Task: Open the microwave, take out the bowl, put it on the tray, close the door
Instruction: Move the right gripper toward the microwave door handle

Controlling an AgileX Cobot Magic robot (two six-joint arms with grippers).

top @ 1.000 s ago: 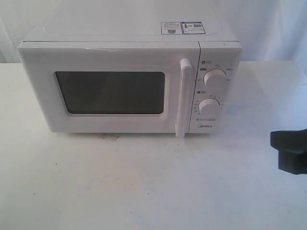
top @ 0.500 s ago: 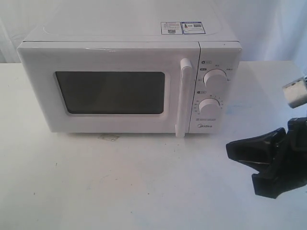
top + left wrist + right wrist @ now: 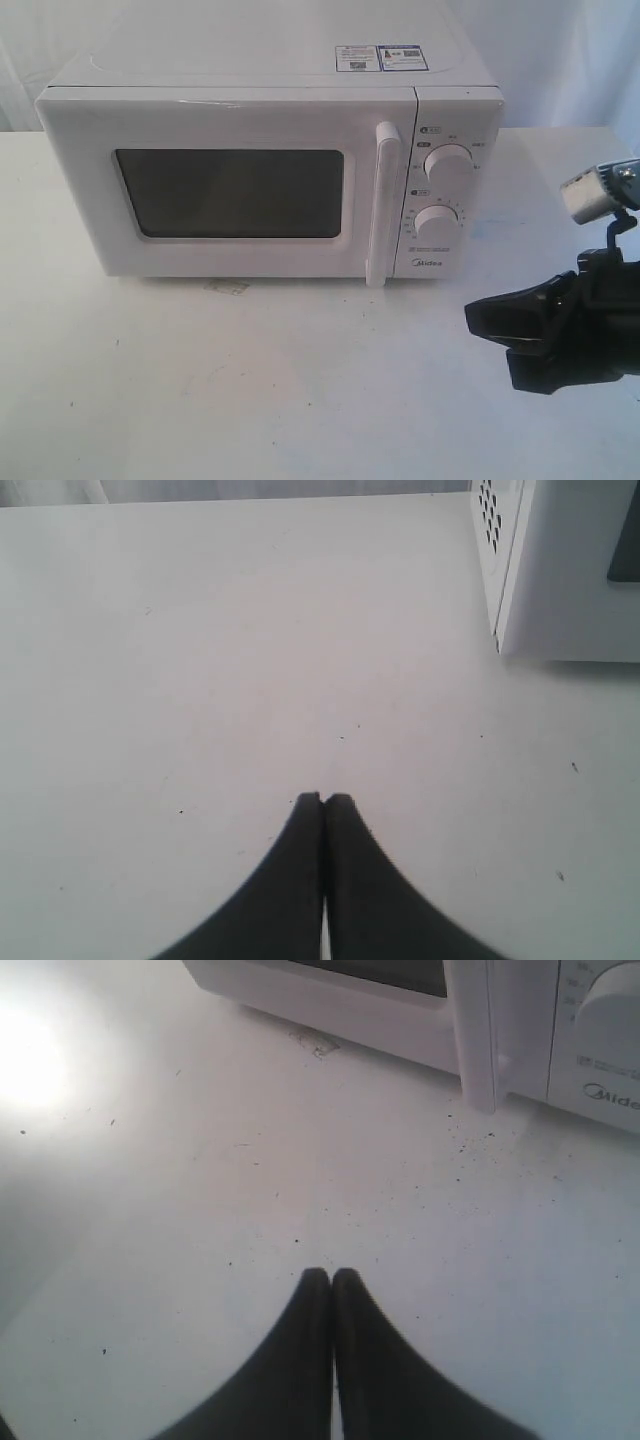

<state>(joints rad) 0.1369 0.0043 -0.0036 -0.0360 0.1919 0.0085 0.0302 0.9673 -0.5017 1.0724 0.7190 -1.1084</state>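
Plainly, nothing of the task is done: the microwave [image 3: 270,170] stands at the 12 o'clock end of the white table [image 3: 300,390] with its door [image 3: 225,120] shut flush. The dark window [image 3: 230,193] shows nothing behind it, so the bowl cannot be seen and is presumably inside. No tray appears in any view.

In the exterior view the right gripper [image 3: 472,316] hangs well above the table at about 4 o'clock from the foot of the tall white handle [image 3: 382,205], apart from it, with its tips aimed toward 9 o'clock. Its wrist camera shows the two black fingers [image 3: 312,1295] pressed together, holding nothing. The left gripper [image 3: 323,800] also has its fingers together and empty over bare table, with a vented corner of the microwave near it. It is out of sight in the exterior view.

The step in hand looks to be the approach to the handle. To do it well:
- Spread the fingers before reaching the handle, since pressed together they cannot straddle it.
- Move toward 10 o'clock without rising, so the fingers meet the handle around its middle and not its foot.
- Keep clear of the two dials [image 3: 447,162] just at the handle's 3 o'clock side.
- Get a finger behind the bar, or grip it on both sides.
- Pull in an arc about the hinge on the 9 o'clock edge, not straight out, or the light oven may slide on the table.
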